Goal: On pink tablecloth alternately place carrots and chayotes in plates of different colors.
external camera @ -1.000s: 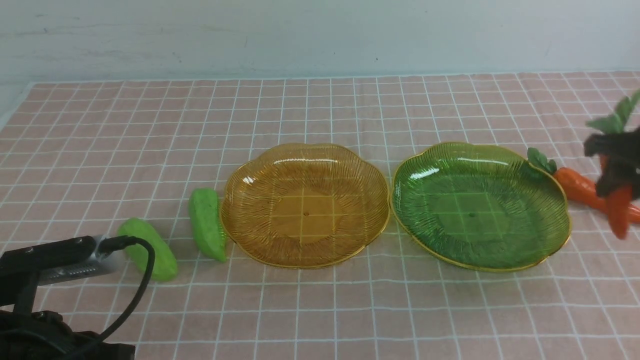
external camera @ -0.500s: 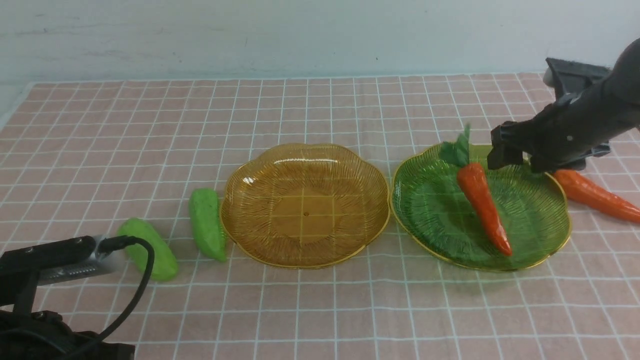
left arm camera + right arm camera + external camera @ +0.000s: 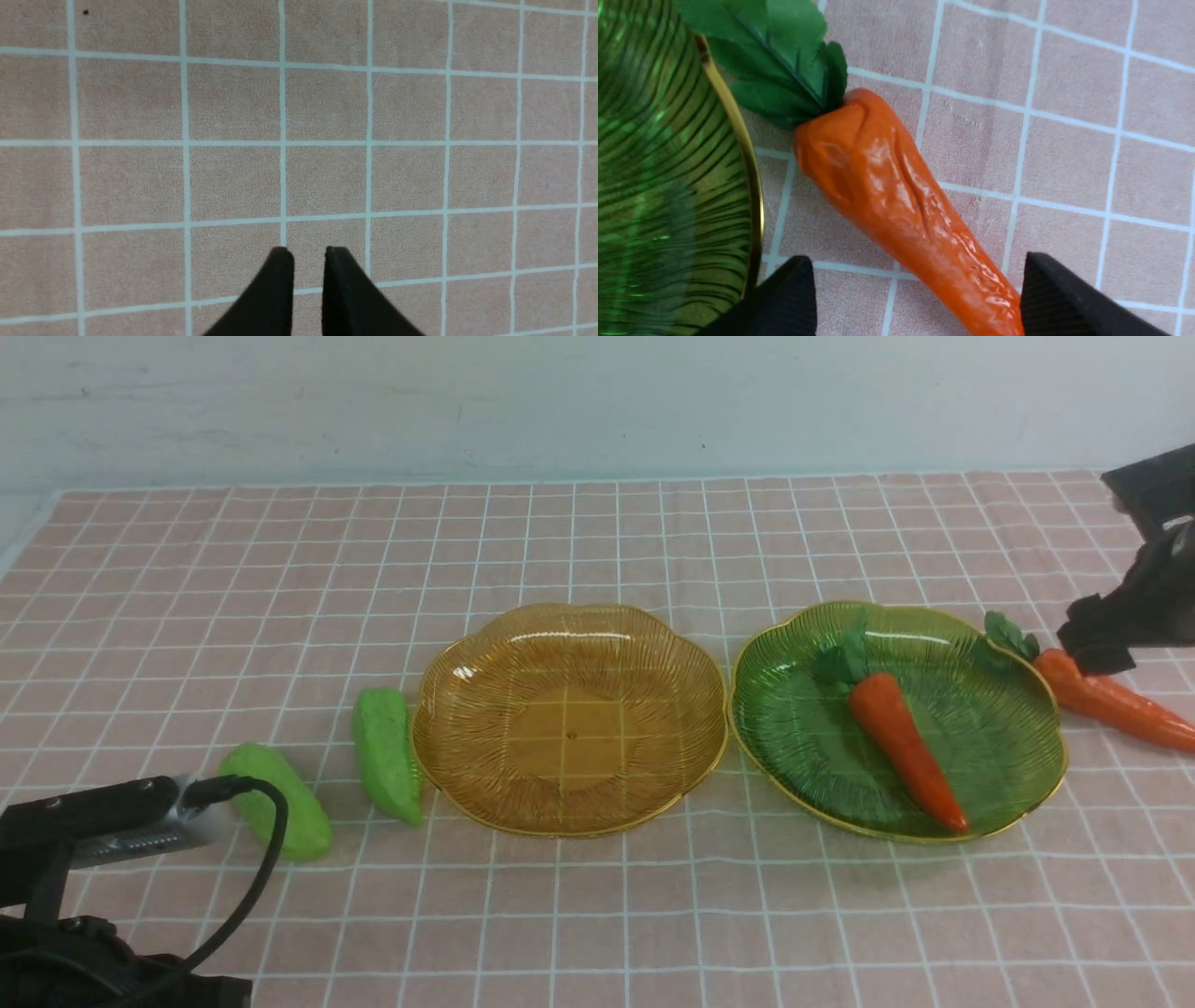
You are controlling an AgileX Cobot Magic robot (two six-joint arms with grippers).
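left gripper (image 3: 308, 255), fingers nearly together and empty, hangs over bare cloth (image 3: 327, 177). a chayote (image 3: 280, 800) lies on the cloth, a second chayote (image 3: 387, 765) just beside the amber plate (image 3: 448, 663). one carrot (image 3: 901, 737) lies in the green plate (image 3: 1008, 728). right gripper (image 3: 917, 280), wide open, straddles a second carrot (image 3: 887, 186) beside that plate.

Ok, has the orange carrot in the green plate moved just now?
Yes, the glossy orange toy carrot slid slightly toward the translucent green ribbed plate's near rim.
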